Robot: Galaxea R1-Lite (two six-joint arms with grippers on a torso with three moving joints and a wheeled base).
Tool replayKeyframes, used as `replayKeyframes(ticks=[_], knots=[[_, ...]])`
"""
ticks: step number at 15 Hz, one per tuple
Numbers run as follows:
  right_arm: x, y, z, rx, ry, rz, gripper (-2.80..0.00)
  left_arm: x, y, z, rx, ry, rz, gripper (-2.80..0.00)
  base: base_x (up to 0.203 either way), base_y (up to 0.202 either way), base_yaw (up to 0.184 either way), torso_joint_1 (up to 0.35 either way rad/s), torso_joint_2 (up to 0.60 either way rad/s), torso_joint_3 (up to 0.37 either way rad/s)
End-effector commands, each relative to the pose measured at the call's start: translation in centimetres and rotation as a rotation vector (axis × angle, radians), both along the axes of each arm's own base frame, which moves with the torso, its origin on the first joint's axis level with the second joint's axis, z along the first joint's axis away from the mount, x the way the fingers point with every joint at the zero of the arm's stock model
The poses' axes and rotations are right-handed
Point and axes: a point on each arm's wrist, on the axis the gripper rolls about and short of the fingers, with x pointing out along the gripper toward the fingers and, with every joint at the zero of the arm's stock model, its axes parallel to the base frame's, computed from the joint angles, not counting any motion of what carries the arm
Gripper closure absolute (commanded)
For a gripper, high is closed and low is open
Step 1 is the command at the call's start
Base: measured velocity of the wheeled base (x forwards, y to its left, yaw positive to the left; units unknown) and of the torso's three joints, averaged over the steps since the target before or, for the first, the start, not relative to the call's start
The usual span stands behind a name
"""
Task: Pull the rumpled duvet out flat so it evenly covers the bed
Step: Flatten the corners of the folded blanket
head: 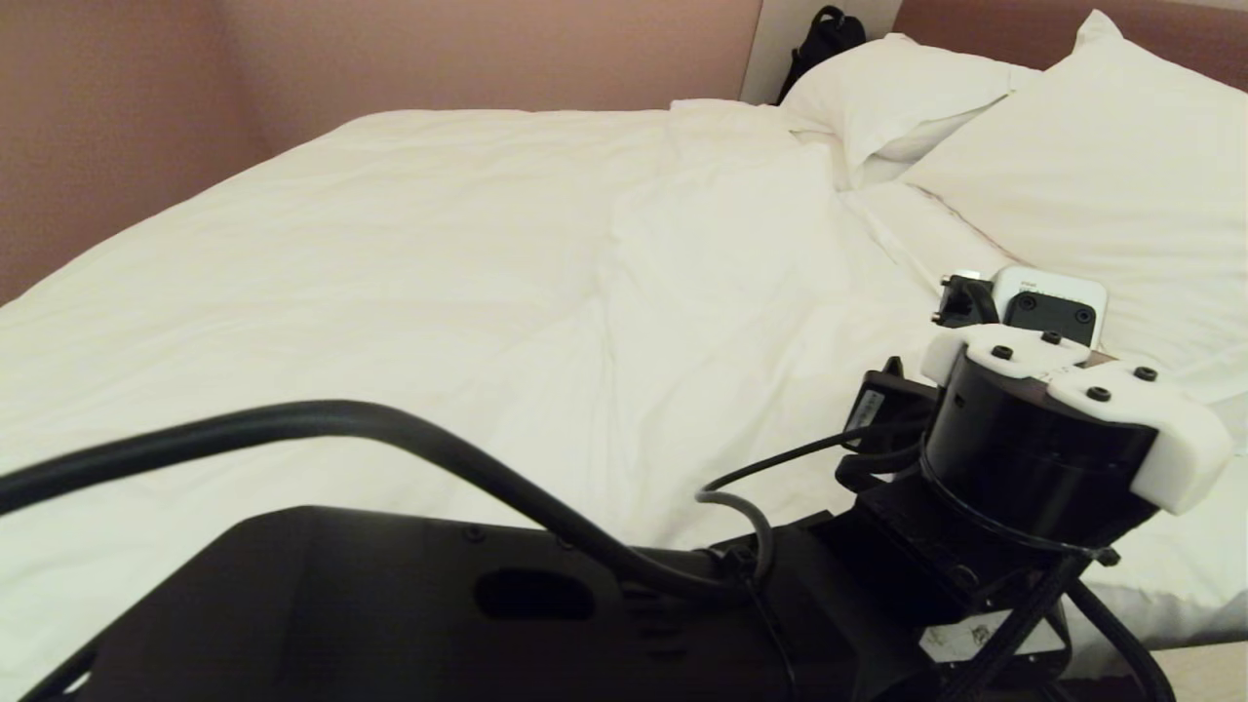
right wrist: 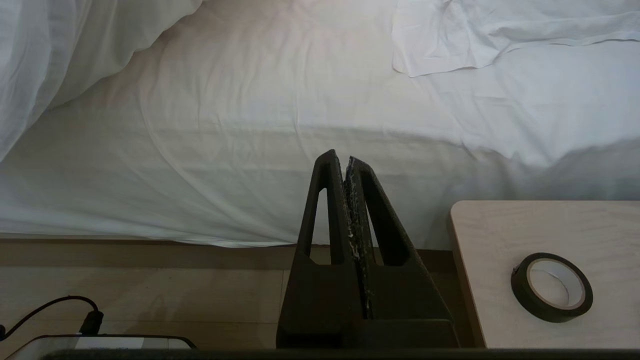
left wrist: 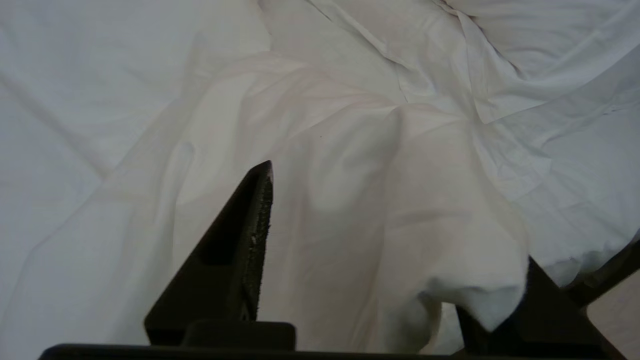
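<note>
Left hand (left wrist: 390,240) spread, one finger (left wrist: 250,235) bare, the other mostly hidden under a fold of the duvet (head: 439,273). Duvet white, softly creased, spread over the bed (right wrist: 300,200) up to the pillows (head: 1072,166). Right hand (right wrist: 346,165) pressed together beside the bed.

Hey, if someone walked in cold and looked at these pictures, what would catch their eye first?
Probably the big white duvet spread across the bed, with two plump pillows at the headboard end. Next, the left gripper, open, with a fold of duvet draped between its fingers and over one of them. Down at the bedside, the right gripper is shut beside a roll of tape on a small table.
</note>
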Motion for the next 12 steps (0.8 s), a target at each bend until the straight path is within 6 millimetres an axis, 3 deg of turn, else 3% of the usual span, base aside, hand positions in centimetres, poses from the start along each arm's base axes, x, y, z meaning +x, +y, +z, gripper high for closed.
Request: replayKeyframes(ticks=[1, 8, 12], knots=[[0.0, 0.0, 0.0, -0.001, 0.000, 0.000, 0.00, -0.3, 0.5, 0.7, -0.013, 0.002, 0.002, -2.80, 0.000, 0.000, 0.000, 0.000, 0.00, 0.000], [0.0, 0.0, 0.0, -0.001, 0.000, 0.000, 0.00, -3.6, 1.3, -1.2, 0.056, 0.066, -0.063, -2.80, 0.000, 0.000, 0.000, 0.000, 0.00, 0.000], [0.0, 0.0, 0.0, -0.001, 0.000, 0.000, 0.00, -3.6, 2.3, -2.7, 0.122, 0.103, -0.054, -2.80, 0.000, 0.000, 0.000, 0.000, 0.00, 0.000]])
